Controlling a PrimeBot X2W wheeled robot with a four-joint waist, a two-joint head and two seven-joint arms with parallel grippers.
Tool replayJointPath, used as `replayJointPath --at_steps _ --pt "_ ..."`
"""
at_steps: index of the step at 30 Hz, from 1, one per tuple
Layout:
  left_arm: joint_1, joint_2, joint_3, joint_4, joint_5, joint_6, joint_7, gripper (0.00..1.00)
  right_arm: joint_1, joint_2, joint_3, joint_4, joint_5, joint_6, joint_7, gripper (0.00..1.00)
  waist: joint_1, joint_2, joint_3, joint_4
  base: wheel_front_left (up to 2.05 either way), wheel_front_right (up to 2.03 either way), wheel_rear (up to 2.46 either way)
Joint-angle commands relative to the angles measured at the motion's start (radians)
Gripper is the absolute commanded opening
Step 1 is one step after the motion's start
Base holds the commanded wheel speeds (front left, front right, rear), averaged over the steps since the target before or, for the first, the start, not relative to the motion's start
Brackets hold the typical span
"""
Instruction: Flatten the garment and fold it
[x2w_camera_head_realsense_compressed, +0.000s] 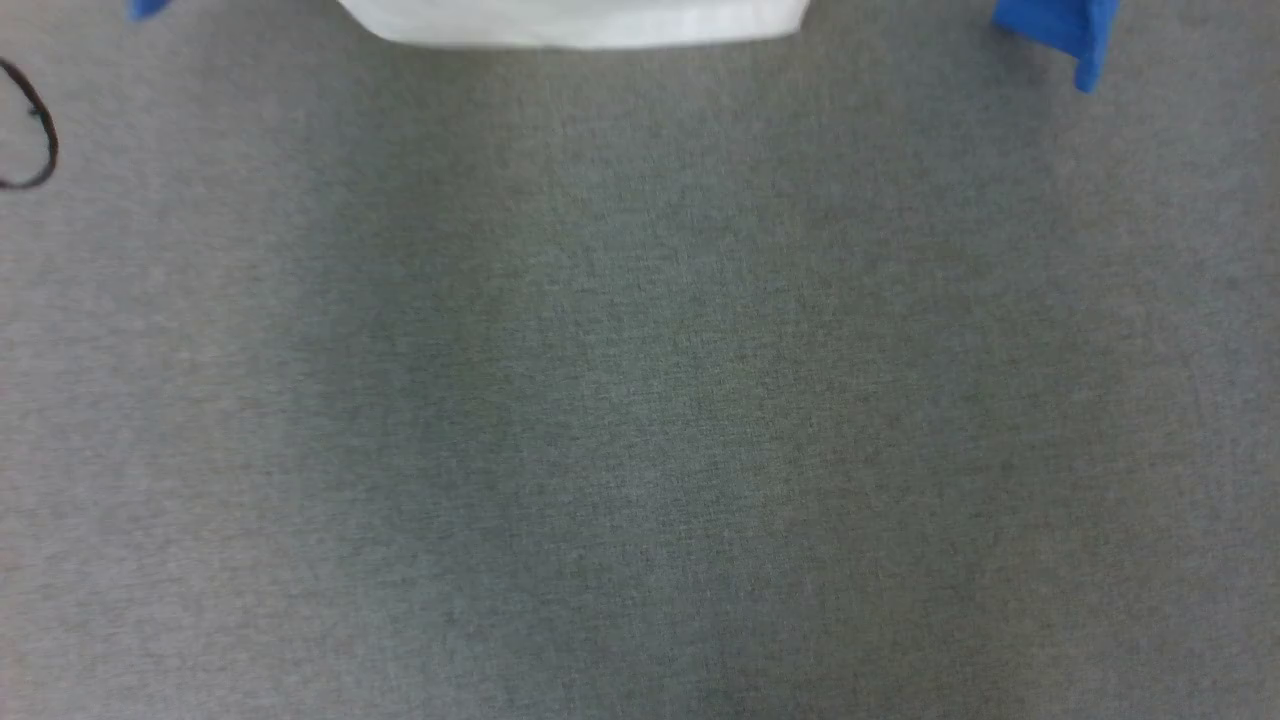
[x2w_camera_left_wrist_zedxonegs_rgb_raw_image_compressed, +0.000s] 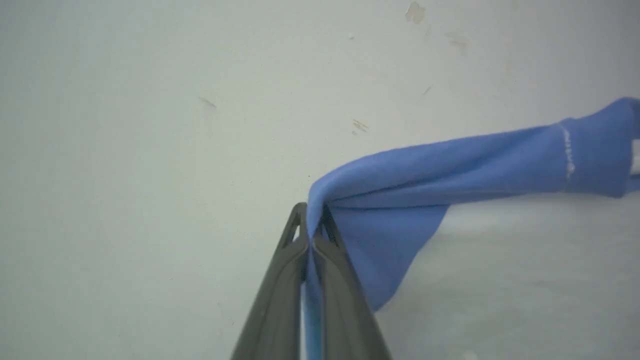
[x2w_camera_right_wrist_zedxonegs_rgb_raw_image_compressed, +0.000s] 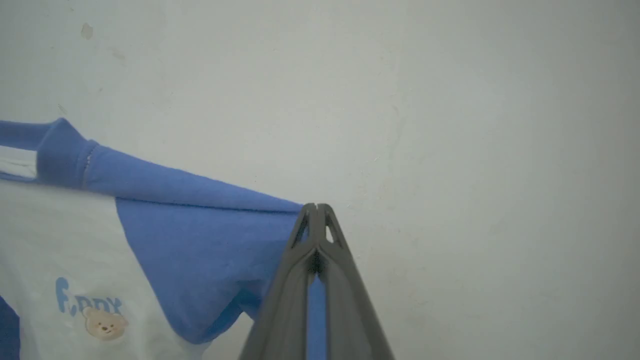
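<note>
At the top edge of the head view, the white lower hem of the garment (x2w_camera_head_realsense_compressed: 580, 25) comes into the picture, with one blue sleeve end (x2w_camera_head_realsense_compressed: 1060, 30) near the right corner and a small blue piece (x2w_camera_head_realsense_compressed: 148, 8) near the left corner. Under them lies a grey surface (x2w_camera_head_realsense_compressed: 640, 420) with a fine woven texture. I cannot tell if the hem touches this surface or hangs over it. A thin black cable (x2w_camera_head_realsense_compressed: 40, 140) makes a loop at the left edge, well apart from the cloth.

From the left wrist, the left tool (x2w_camera_left_wrist_zedxonegs_rgb_raw_image_compressed: 312, 235) is clenched on a fold of the blue fabric; the cloth goes between its two dark fingers and stretches to the right toward the blue neckline. From the right wrist, the right tool (x2w_camera_right_wrist_zedxonegs_rgb_raw_image_compressed: 316, 220) is also clenched, with blue fabric pinched between its fingers. The white body spreads to the left, with pale blue letters and a small bear print (x2w_camera_right_wrist_zedxonegs_rgb_raw_image_compressed: 102, 324). Behind the garment stands a pale wall (x2w_camera_right_wrist_zedxonegs_rgb_raw_image_compressed: 450, 125) with some small marks.
</note>
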Motion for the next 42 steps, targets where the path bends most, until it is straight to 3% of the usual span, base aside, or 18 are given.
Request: replayJointPath --at_steps 1,8,16,23,30,32,42 --pt "-0.023 0.022 0.013 0.049 0.008 0.002 -0.019 0.00 -0.013 -0.016 0.000 0.029 -0.007 -0.011 -0.027 0.00 -0.0002 0.0000 0.091 -0.028 0.00 0.00 0.00" --pt "-0.029 -0.002 0.015 0.191 -0.012 -0.019 -0.086 0.00 -0.009 0.014 0.103 0.078 0.041 -0.011 -0.077 0.00 -0.0002 0.0000 0.148 -0.021 0.00 0.00 0.00" --pt "0.089 -0.045 0.031 0.277 -0.071 -0.042 -0.136 0.00 0.079 0.011 0.244 0.082 0.124 -0.011 -0.086 0.00 -0.0002 0.0000 0.115 -0.001 0.00 0.00 0.00" --pt "0.386 -0.080 0.069 0.256 -0.143 -0.030 -0.214 0.00 0.342 -0.041 0.356 -0.026 0.215 -0.011 -0.134 0.00 -0.0002 0.0000 -0.022 0.028 0.00 0.00 0.00" --pt "0.852 -0.072 0.102 0.010 -0.186 0.034 -0.242 0.00 0.693 -0.086 0.397 -0.148 0.242 -0.011 -0.153 0.00 -0.0002 0.0000 -0.190 0.043 0.00 0.00 0.00" --pt "0.923 -0.073 0.105 -0.041 -0.196 0.045 -0.236 0.00 0.742 -0.089 0.390 -0.162 0.247 -0.011 -0.150 0.00 -0.0002 0.0000 -0.208 0.045 0.00 0.00 0.00" --pt "1.495 -0.013 0.102 -0.575 -0.219 0.259 -0.038 0.00 1.156 -0.100 0.185 -0.372 0.200 -0.011 -0.068 0.00 -0.0002 0.0000 -0.315 0.055 0.00 0.00 0.00"
